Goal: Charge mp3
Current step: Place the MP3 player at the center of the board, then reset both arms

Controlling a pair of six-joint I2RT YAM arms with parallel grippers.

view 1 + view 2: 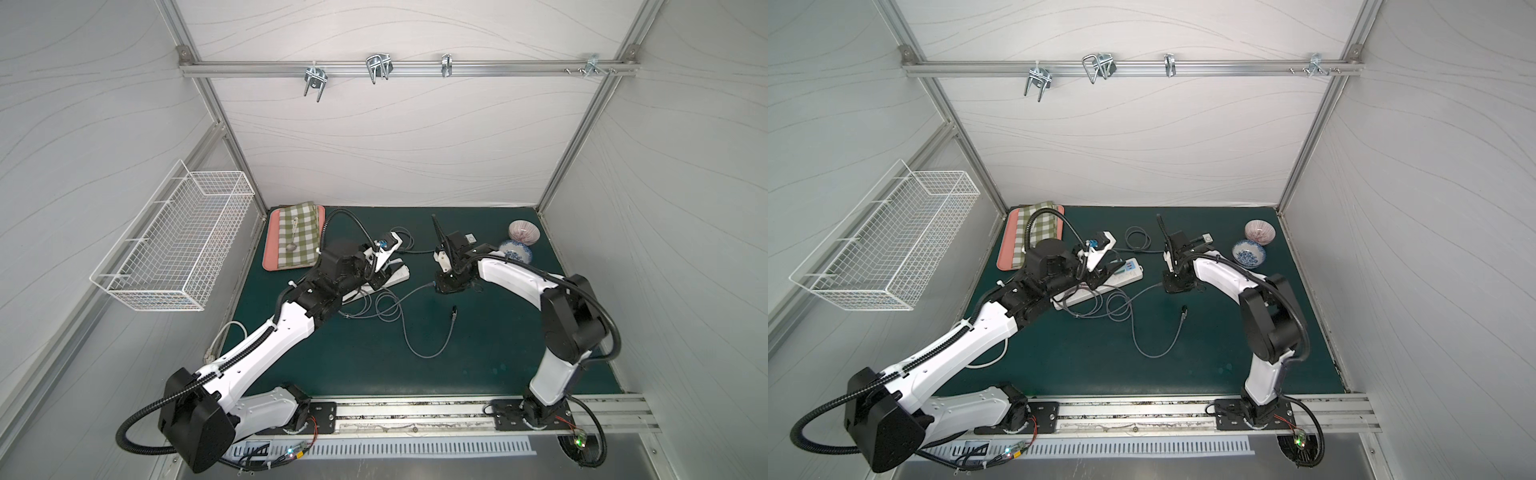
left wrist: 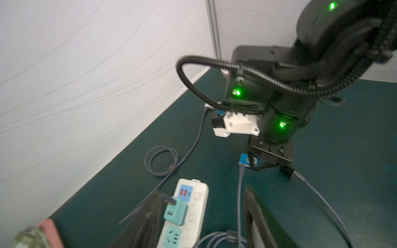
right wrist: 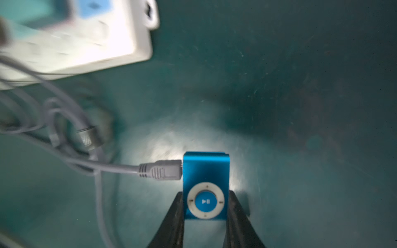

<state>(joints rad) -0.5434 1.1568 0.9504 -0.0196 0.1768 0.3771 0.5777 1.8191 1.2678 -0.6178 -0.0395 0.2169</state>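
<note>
We are bracing the mp3, clamped in the right end effector. With the left end effector apart around the charger, we are planning a straight lift

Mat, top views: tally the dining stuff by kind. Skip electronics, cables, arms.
Bowls: 2 (pink bowl, blue-patterned bowl)
Tray: 1
Checked cloth: 1
Spoon: 1
Total: 5
</note>
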